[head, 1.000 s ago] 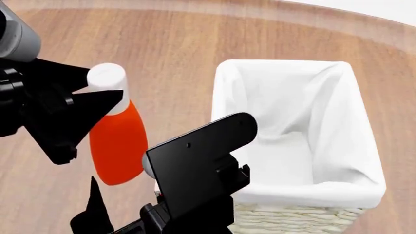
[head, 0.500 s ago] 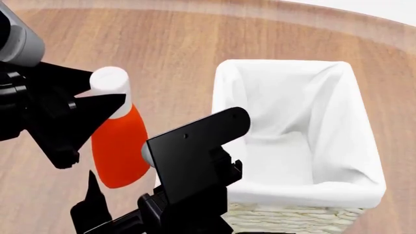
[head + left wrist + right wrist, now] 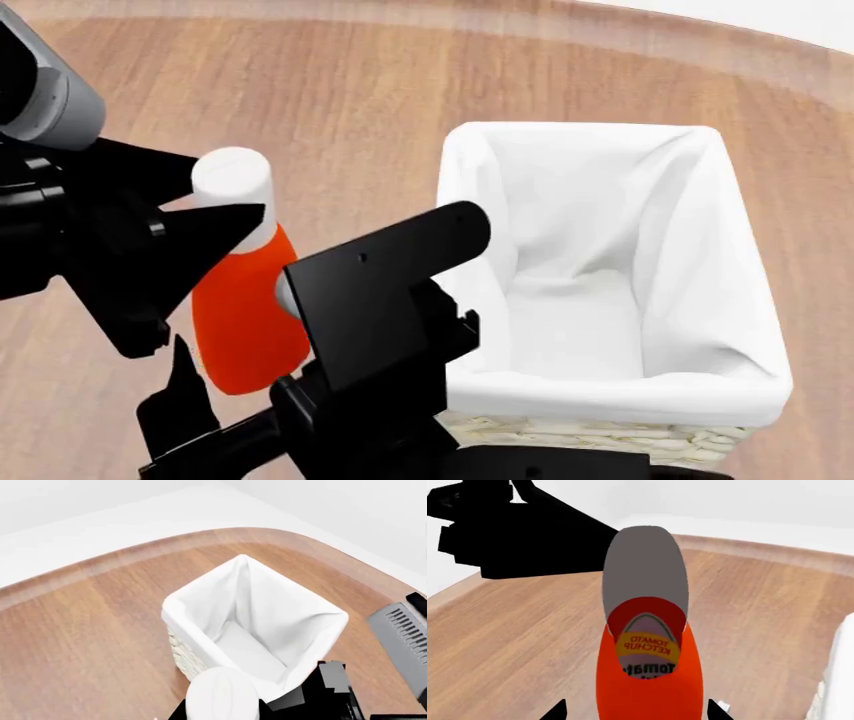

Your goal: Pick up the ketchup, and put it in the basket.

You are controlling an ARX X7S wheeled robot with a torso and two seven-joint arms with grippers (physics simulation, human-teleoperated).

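Carrying red-orange plastic ketchup bottle [image 3: 244, 320] | left gripper [image 3: 200, 215] clamped at its white cap; right gripper's state unclear | lift bottle clear of cream wicker basket's [image 3: 587, 435] rim before releasing

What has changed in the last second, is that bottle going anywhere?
Slightly. In the head view the ketchup bottle has drifted down and a little toward the basket, with the black arm parts around it shifting too. It remains upright and outside the basket. The basket has not moved, and nothing was let go.
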